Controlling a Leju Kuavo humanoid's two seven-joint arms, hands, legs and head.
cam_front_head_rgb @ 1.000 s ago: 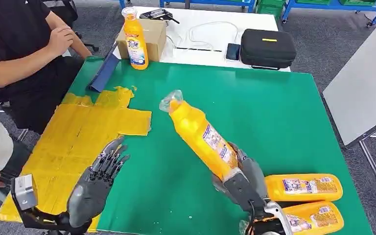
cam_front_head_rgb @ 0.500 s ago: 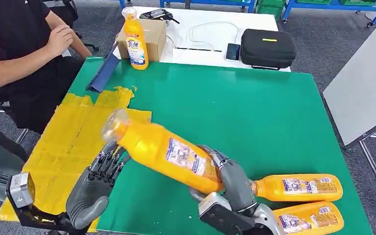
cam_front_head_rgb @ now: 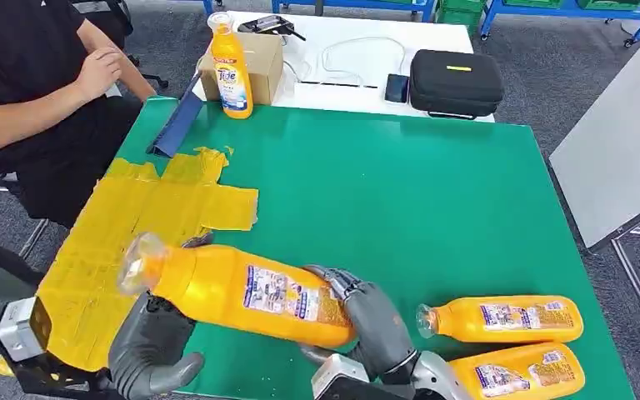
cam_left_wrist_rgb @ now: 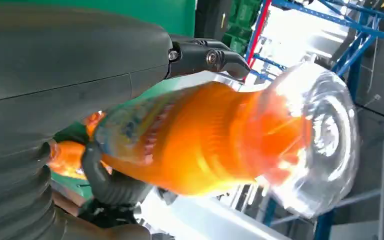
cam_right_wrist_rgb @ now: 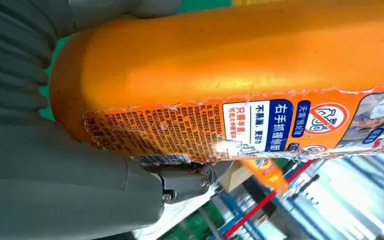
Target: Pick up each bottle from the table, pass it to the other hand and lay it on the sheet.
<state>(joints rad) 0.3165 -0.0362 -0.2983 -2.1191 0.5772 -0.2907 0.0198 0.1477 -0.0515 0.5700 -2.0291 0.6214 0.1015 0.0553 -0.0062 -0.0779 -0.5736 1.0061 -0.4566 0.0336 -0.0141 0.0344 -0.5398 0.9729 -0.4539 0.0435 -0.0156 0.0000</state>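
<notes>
Lying nearly level in the air above the near edge of the desk (cam_front_head_rgb: 433, 192), the orange bottle (cam_front_head_rgb: 250, 292) had its base end wrapped by the right hand (cam_front_head_rgb: 367, 321), whose fingers curled over the label, while its clear cap pointed out over the yellow sheet (cam_front_head_rgb: 133, 225). The left hand (cam_front_head_rgb: 154, 350) sat beneath the neck end with its palm up; whether its fingers had closed on the bottle or merely cupped it could not be told, since the bottle covered them in the head view and the left wrist view was blurred.

The risk, as I judged it, lay in the handover itself. If the right hand let go before the left had a firm hold, the bottle could tip cap-first and drop onto the desk or sheet, or roll off the near edge. Held by one end only, its weight could also twist it out of either hand.

Two more bottles (cam_front_head_rgb: 504, 319) lay side by side on the desk just beside the right arm, close enough that a wide swing of that arm might knock them. A fourth bottle (cam_front_head_rgb: 231, 65) stood upright at the far edge, beside a cardboard box (cam_front_head_rgb: 262, 58), and a person (cam_front_head_rgb: 42, 75) sat near the sheet's far side.

The lower of the two lying bottles was cut off by the picture's edge.
</notes>
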